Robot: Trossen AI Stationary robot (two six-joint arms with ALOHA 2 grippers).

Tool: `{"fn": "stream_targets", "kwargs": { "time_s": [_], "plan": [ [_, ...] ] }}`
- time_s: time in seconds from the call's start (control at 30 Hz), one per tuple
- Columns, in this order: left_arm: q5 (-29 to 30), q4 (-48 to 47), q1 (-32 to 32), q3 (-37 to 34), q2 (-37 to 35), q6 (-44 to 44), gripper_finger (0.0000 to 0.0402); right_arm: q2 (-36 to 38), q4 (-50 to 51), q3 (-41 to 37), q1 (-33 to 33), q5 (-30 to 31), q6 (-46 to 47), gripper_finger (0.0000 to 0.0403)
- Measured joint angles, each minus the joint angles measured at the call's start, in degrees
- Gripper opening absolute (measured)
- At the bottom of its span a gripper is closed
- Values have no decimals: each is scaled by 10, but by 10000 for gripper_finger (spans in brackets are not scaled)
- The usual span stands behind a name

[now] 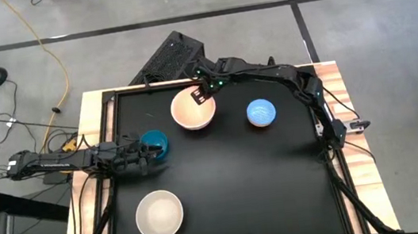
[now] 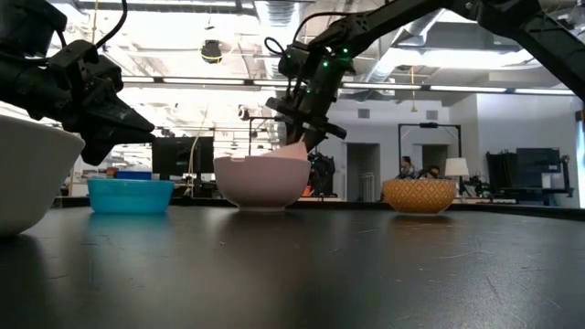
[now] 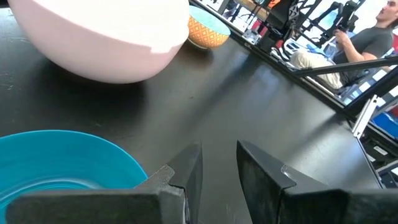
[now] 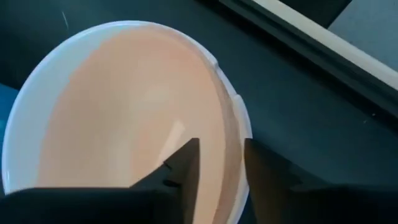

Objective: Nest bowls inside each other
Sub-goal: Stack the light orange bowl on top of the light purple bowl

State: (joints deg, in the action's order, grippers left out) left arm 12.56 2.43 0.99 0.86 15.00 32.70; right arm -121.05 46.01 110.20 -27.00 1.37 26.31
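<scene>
A translucent pink bowl [image 4: 124, 106] lies tilted inside a pale larger bowl [image 2: 262, 183] at the table's far middle, and its far rim [image 2: 291, 149] sticks up above the outer rim. My right gripper [image 4: 224, 162] is open, slanting down over that far rim, with one finger inside the bowls and one outside. A teal bowl [image 1: 154, 144] stands at the left. My left gripper [image 3: 219, 158] is open just beside it, with nothing between its fingers. A light blue bowl with a reddish outside [image 1: 261, 113] and a white bowl [image 1: 159, 214] stand apart.
The black tabletop is bare between the bowls, with the widest stretch at the near right. A wooden frame [image 1: 341, 85] borders the table. Behind the far edge sits a dark case [image 1: 170, 56]. In the left wrist view a person [image 3: 348, 50] sits beyond the table.
</scene>
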Motion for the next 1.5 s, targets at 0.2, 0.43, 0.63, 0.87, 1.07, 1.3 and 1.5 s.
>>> {"fn": "stream_targets", "kwargs": {
  "time_s": [0.2,0.43,0.63,0.87,1.07,1.3,1.5],
  "plan": [
    [-1,0,0,0,0,1,88,1,32,55,-5,0,-28,218],
    [-1,0,0,0,0,-1,88,3,75,101,11,-17,-52,230],
    [-1,0,0,0,0,-6,88,2,134,87,82,24,-82,203],
    [-1,0,0,0,0,-16,88,3,85,33,172,220,-81,167],
    [0,0,0,0,0,-16,88,0,86,20,188,244,-63,147],
    [-1,0,0,0,0,-16,88,-3,98,20,183,239,-57,137],
    [-1,0,0,0,0,-16,88,-2,126,20,184,211,-56,137]
  ]
}}
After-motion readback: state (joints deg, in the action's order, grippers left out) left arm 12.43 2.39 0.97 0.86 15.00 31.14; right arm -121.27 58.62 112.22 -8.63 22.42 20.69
